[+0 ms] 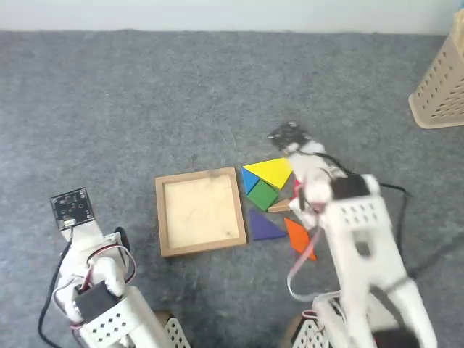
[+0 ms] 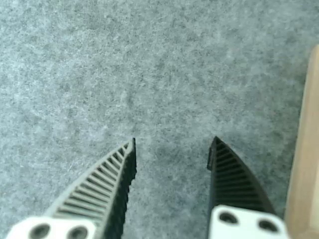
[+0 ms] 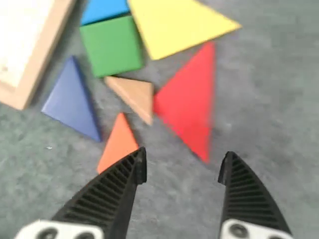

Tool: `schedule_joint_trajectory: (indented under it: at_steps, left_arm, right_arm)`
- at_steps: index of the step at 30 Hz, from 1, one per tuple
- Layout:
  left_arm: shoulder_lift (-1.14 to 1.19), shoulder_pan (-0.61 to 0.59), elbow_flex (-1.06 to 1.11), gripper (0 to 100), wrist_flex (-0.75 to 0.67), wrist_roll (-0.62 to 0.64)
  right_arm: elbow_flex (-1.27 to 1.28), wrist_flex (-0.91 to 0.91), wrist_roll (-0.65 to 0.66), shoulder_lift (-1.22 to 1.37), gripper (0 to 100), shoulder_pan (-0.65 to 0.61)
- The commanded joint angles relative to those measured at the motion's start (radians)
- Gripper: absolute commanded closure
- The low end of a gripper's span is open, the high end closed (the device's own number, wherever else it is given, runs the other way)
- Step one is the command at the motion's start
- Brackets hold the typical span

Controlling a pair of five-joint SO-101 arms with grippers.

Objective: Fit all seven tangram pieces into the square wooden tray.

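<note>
One tray (image 1: 197,175) lay on the worktop (image 1: 145,94). Seven pieces lay just beside it, all outside: yellow triangle (image 3: 174,25), red triangle (image 3: 192,104), blue triangle (image 3: 102,9), green square (image 3: 110,46), tan triangle (image 3: 134,94), indigo triangle (image 3: 72,102), orange piece (image 3: 118,144). Two claws, left claw (image 2: 172,149) and right claw (image 3: 182,162), gaped wide, gripping nothing.

grey carpet (image 1: 181,94), beige slotted basket (image 1: 442,80) at its far edge
</note>
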Motion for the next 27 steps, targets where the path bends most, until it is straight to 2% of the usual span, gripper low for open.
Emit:
schedule_joint_trajectory:
  at_steps: [1,4,10,22,27]
  left_arm:
    - [-0.011,0.003,-0.019,77,0.003,0.009]
    - [-0.011,0.003,-0.019,77,0.003,0.009]
    - [-0.011,0.003,-0.019,77,0.003,0.009]
    - [-0.011,0.003,-0.019,77,0.003,0.009]
    - [-0.011,0.003,-0.019,77,0.003,0.009]
  right_arm:
    - [-0.101,-0.044,0.012,0.11,75.6,-0.053]
    - [-0.098,-0.117,0.012,0.179,75.4,-0.053]
    - [-0.069,-0.199,0.012,0.278,65.3,-0.051]
    - [-0.068,-0.341,0.003,0.458,65.1,0.054]
    - [-0.072,-0.404,-0.118,0.466,65.2,0.061]
